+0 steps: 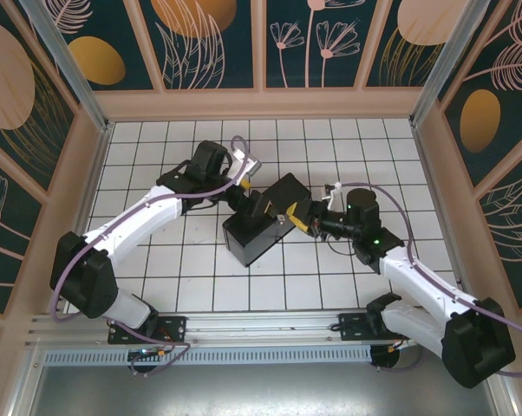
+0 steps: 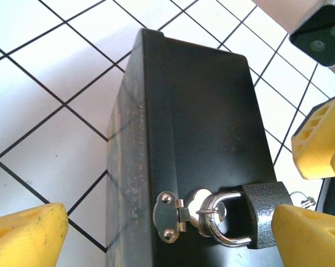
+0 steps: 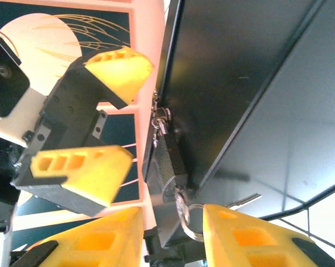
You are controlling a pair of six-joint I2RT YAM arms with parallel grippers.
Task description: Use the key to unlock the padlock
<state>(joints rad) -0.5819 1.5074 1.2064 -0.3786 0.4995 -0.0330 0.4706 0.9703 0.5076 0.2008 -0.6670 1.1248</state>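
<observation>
Working key-turn step: L gripper [image 2: 167, 238] wide open, padlock [image 2: 262, 214] btwn jaws; R gripper [image 3: 176, 236] jaws apart, key [image 3: 242, 199] at fingertips, ungripped; next: regrip, twist.

One black box [image 1: 254, 232], one padlock [image 2: 265, 214], one key [image 3: 242, 199], two claws [image 2: 167, 239] [image 3: 176, 239]

padlock [image 2: 263, 214]: rough speckled dark metal | shackle [image 2: 216, 227]: glossy silvery metal | box [image 2: 212, 111]: matt black, smooth
</observation>
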